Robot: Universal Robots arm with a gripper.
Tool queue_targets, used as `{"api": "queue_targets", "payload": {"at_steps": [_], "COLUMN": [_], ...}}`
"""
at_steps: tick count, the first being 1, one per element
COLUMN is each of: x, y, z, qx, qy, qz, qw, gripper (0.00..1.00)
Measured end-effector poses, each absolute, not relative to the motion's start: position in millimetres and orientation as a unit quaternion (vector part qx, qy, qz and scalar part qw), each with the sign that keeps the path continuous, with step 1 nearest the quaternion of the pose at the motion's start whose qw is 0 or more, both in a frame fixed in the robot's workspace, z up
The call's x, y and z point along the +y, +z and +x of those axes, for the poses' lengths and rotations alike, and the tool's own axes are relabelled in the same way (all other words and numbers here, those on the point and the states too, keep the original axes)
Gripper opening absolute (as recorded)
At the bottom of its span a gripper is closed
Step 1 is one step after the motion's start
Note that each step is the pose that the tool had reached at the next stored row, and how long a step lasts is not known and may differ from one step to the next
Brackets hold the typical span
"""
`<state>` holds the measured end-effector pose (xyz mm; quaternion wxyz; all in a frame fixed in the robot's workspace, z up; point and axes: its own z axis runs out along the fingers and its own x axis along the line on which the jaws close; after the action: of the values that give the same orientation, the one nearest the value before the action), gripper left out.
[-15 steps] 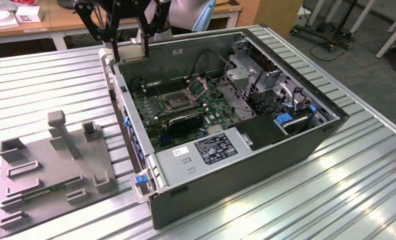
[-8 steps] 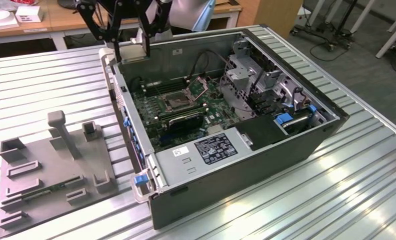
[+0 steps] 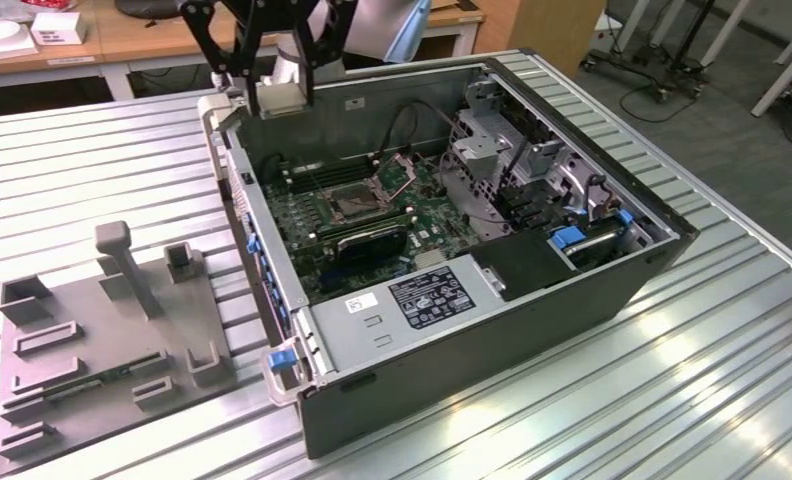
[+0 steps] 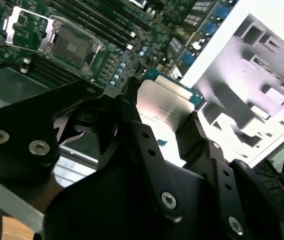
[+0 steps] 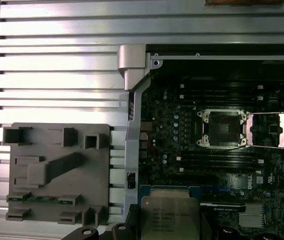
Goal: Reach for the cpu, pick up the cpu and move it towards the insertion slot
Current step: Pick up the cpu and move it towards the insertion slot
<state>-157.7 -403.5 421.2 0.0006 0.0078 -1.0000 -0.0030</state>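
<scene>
A ribbed, silvery metal table (image 3: 89,170) is seen in a workshop, with wooden desks behind it and a grey floor to the exterior view's right. An open black computer case (image 3: 503,300) is laid on its side on the table, so that the green motherboard (image 3: 369,215) inside is exposed. Towards the exterior view's left, a grey plastic fixture (image 3: 103,330) with several rectangular recesses is set on the table, near the case but apart from it. The black gripper (image 3: 279,98) is held above the case's far corner, and the cpu (image 4: 164,107) is clamped between its fingers (image 4: 194,132), the silvery top and pale rim being shown in both wrist views (image 5: 169,216). The cpu is held in the air, clear of the board. The insertion slot (image 5: 223,128), a dark square socket in a silvery frame, is seen on the motherboard with its cover plate (image 5: 267,130) folded open beside it, and is well apart from the cpu. Long black memory slots (image 5: 217,161) are seen running alongside the socket.
</scene>
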Motion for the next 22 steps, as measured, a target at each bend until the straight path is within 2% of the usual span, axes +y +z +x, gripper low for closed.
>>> {"api": "queue_targets", "payload": {"at_steps": [22], "x": [-356], "y": [402], "z": [-102], "qx": [-1.000], "qy": [-0.003], "qz": [0.008], "qw": [0.001], "gripper": [0.55]}}
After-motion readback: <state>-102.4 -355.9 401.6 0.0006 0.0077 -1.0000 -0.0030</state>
